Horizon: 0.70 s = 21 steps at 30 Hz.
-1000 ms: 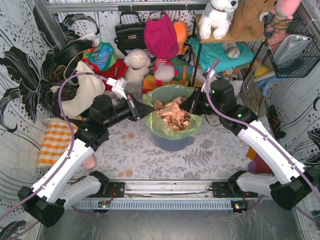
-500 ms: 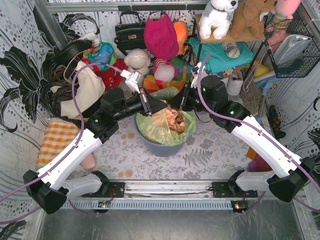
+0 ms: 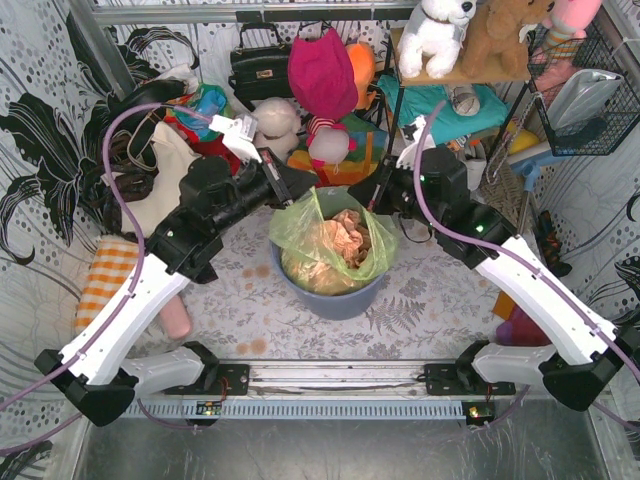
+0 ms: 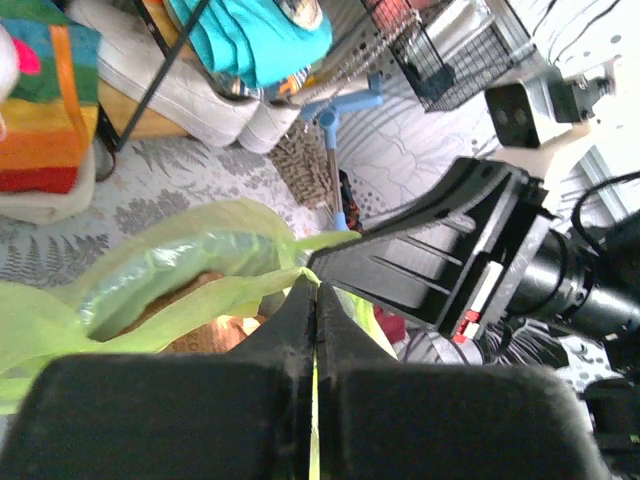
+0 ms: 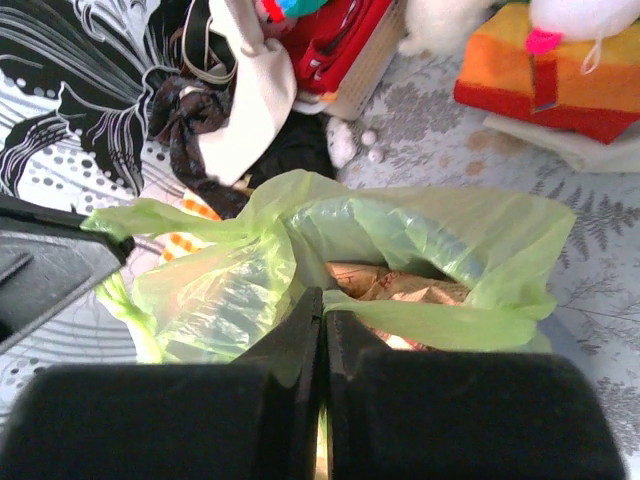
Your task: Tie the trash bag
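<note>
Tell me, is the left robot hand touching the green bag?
Touching. The left wrist view shows the left gripper closed, with a strip of the trash bag pinched between its shut jaws.

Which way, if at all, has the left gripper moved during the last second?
Yes. The left gripper, jaws shut on the trash bag, has moved up-image and slightly right in the top view, nearer the black handbag.

White-shelled arms [image 3: 130, 310] with black joints (purple cables [image 3: 105, 165] attached).
</note>
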Each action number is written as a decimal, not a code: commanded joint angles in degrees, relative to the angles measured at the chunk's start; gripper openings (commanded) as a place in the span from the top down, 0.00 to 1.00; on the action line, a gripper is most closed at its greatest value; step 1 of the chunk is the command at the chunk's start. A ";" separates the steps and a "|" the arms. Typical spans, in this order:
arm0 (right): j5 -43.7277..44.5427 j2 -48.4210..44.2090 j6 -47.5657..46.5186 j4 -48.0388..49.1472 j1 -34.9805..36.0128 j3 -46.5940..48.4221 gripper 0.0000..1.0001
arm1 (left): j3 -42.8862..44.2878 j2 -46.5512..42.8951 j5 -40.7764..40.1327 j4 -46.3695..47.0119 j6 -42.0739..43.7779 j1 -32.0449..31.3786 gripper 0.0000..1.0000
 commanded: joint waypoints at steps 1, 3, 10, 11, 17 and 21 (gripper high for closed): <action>6.83 -4.13 -2.15 -0.68 0.43 2.61 1.00 | 4.08 0.30 -6.60 -2.62 2.97 0.07 1.00; 9.02 -4.91 -2.77 -1.35 0.50 2.67 1.00 | 4.99 0.59 -7.72 -3.17 3.06 0.82 1.00; 12.00 -5.71 -4.16 -1.59 0.43 2.98 1.00 | 9.16 1.87 -6.14 -3.79 3.43 2.89 1.00; 12.52 -5.56 -4.47 -1.67 0.45 2.90 1.00 | 9.70 2.09 -6.01 -3.75 3.56 2.98 1.00; 17.22 -4.74 -6.46 -1.07 0.43 0.08 1.00 | 11.21 4.00 -6.16 -4.11 4.98 3.91 1.00; 19.99 -3.19 -6.98 -1.10 0.22 -1.76 1.00 | 8.09 4.88 -7.14 -1.74 5.09 4.00 1.00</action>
